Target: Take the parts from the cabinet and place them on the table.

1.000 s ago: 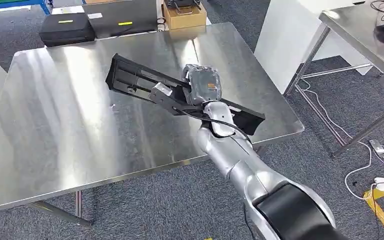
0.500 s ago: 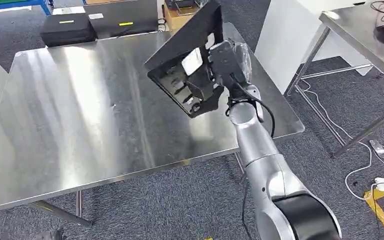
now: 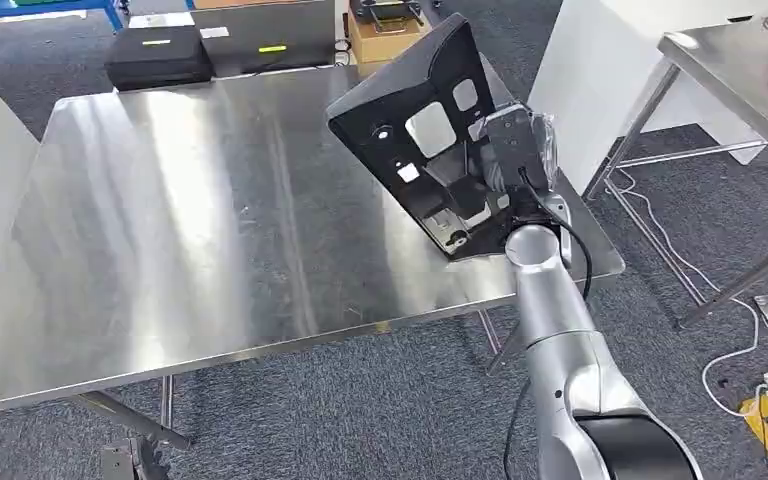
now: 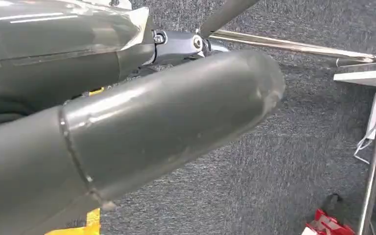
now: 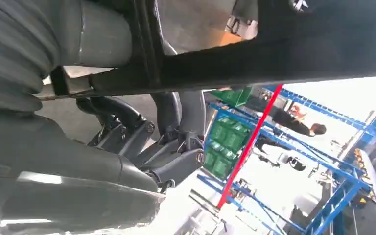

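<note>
Right hand (image 3: pixel 513 150) grips the flat black plastic panel part with rectangular cut-outs (image 3: pixel 415 130), holding it tilted on edge above the far right area of the stainless steel table (image 3: pixel 190 210). Left hand (image 4: pixel 127 132): grip state cannot be determined. Black case (image 3: pixel 158 56) and cardboard box (image 3: pixel 380 35) sit beyond the table's far edge on grey carpet (image 3: pixel 360 400).

The head view looks forward and down from high on the body over the shiny steel surface (image 3: pixel 190 200). The right wrist view sits very close behind the right robot hand (image 5: pixel 142 142), sharing with the head view the flat black plastic panel with cut-outs (image 3: pixel 420 140). The left wrist view faces the grey carpeted floor (image 4: pixel 284 161).
</note>
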Available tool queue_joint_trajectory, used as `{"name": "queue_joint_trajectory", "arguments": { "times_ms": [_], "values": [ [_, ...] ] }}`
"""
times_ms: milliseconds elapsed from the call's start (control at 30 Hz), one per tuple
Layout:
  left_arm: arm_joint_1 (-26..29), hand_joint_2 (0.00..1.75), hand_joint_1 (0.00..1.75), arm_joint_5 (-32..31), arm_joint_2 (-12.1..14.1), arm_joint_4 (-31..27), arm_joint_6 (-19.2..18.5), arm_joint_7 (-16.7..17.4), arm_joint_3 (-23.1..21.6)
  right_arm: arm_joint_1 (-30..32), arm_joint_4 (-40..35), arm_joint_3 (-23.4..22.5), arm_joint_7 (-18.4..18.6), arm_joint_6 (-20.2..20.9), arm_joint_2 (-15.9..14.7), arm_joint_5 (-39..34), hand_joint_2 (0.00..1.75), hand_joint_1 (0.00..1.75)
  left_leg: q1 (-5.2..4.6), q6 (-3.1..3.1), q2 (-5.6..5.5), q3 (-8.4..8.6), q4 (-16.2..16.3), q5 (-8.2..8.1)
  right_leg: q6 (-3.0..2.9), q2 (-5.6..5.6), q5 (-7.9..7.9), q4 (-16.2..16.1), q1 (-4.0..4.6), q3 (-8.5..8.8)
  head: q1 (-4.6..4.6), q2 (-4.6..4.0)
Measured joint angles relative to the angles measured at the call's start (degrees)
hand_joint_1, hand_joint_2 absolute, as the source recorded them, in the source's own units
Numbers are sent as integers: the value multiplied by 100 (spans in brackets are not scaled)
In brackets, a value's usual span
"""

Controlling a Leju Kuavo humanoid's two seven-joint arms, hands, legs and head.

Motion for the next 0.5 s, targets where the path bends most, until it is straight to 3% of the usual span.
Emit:
{"name": "queue_joint_trajectory", "arguments": {
  "times_ms": [33,67,200,233,267,333,400,433,467,500],
  "values": [
    [-10,0,0,0,0,11,0,0,-7,-1,-28,-7,0,0,-7,0,175,175,7,-40,-38,12,19,-27,34,48,190,-561,-33,293,0,0],
    [-25,0,0,0,4,24,0,0,-7,-6,-37,-15,0,0,-35,0,175,175,-17,-100,-57,-12,47,-66,-5,178,154,-801,-32,477,2,0],
    [-30,0,0,0,11,74,2,0,-6,-1,-46,-26,9,-18,-39,-2,175,175,15,-218,-140,-46,46,-92,-172,53,139,-784,22,450,-4,0],
    [-30,0,0,0,46,81,18,0,-7,-6,-68,-35,13,-42,-33,0,175,175,30,-255,-107,-43,85,-144,-224,21,146,-800,-35,472,-7,0],
    [-40,0,0,0,28,92,17,0,-13,-11,-79,-39,15,-70,-20,17,175,175,10,-288,81,-115,264,-244,-262,11,123,-800,-26,490,-35,0],
    [-67,0,0,0,35,98,17,0,-13,-8,-76,-44,28,-103,-24,33,175,175,31,-331,213,-557,1081,-626,-327,-32,104,-800,2,504,-79,0],
    [-66,0,0,0,35,131,17,0,-32,1,-68,-50,39,-126,-37,50,175,175,37,-351,231,-987,1772,-820,-350,-83,88,-797,31,505,-81,0],
    [-64,0,0,-6,35,148,17,0,-50,9,-57,-59,52,-151,-46,52,175,175,38,-345,235,-1052,1794,-713,-357,-112,81,-796,41,513,-83,0],
    [-69,0,0,-11,35,168,17,0,-61,14,-50,-70,61,-182,-57,57,175,175,37,-328,248,-972,1525,-473,-363,-134,75,-794,53,525,-81,0],
    [-79,0,0,-13,39,177,17,0,-72,15,-50,-85,61,-208,-68,61,175,175,36,-300,269,-767,1060,-183,-368,-162,68,-794,58,541,-83,0]
  ]
}}
